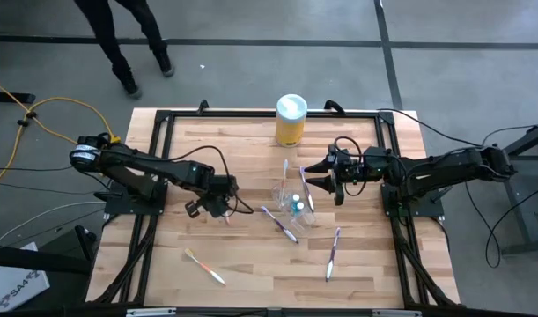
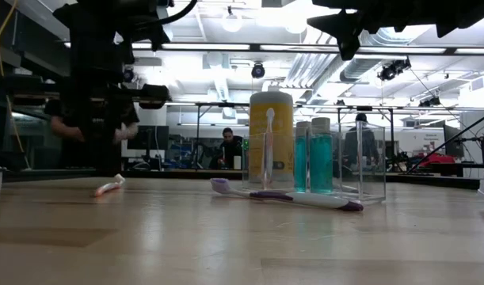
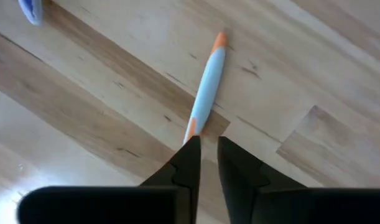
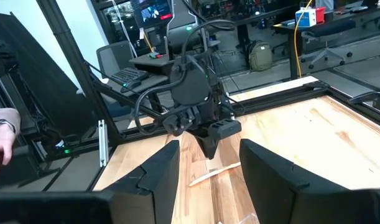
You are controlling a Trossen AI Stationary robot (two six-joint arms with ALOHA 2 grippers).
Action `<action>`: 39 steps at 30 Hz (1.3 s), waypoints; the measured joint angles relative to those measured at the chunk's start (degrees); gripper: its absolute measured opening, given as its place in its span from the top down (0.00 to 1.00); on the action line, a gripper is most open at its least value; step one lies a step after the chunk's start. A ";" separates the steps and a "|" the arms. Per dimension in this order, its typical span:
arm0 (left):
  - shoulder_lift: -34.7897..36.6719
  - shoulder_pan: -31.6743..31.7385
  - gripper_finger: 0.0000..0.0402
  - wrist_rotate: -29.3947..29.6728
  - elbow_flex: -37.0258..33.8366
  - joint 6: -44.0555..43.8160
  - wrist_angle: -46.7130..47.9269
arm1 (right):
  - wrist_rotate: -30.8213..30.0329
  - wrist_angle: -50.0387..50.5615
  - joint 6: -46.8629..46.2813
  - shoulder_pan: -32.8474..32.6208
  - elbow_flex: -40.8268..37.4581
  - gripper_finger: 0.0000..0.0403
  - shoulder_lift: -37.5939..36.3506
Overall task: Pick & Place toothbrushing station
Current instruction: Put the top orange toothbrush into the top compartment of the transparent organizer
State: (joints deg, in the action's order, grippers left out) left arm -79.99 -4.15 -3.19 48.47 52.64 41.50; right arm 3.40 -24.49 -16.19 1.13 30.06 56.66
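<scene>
A slim toothbrush with a pale blue handle and orange tip (image 3: 208, 78) lies flat on the wooden table, left of centre. My left gripper (image 3: 205, 152) points down over its near end, its fingers a narrow gap apart with only wood between them. In the high view that gripper (image 1: 219, 213) is left of the clear cup (image 1: 291, 199), which holds two small blue bottles (image 1: 297, 208). A purple toothbrush (image 1: 279, 222) lies just in front of the cup. My right gripper (image 1: 316, 176) hovers open and level, right of the cup and above the table. My left gripper comes from above, pointing steeply down. The toothbrush's near end (image 3: 191, 129) runs up to one fingertip (image 3: 191, 149) and is hidden there. I cannot tell whether the finger touches it. The toothbrush lies on the table, outside the gap.
A yellow canister with a white lid (image 1: 291, 119) stands at the far edge. More toothbrushes lie near the front, one left (image 1: 205, 266) and one right (image 1: 333, 251). Black rails (image 1: 154, 150) frame the table. A person (image 1: 128, 44) walks beyond the far edge.
</scene>
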 joint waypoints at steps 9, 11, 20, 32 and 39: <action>-0.42 0.36 0.70 0.00 0.00 3.69 -2.60 | 0.02 0.33 0.00 0.00 0.00 0.60 0.00; -0.51 0.36 0.69 -0.01 -0.04 5.11 -2.57 | 0.41 0.41 0.00 0.00 -0.01 0.60 0.01; -3.68 1.55 0.69 -0.03 -0.02 6.08 -3.73 | 1.66 1.15 0.82 0.00 -0.02 0.60 0.02; -6.09 3.33 0.69 0.01 -0.02 7.66 -4.51 | 3.33 1.52 1.09 0.00 0.00 0.60 0.02; -6.09 3.58 0.69 0.00 -0.02 9.67 -4.51 | 4.42 1.63 1.32 -0.01 0.00 0.60 0.02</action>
State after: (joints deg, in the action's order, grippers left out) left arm -86.08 -0.57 -3.19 48.45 62.31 36.99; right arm 7.81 -22.86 -14.87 1.12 30.06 56.69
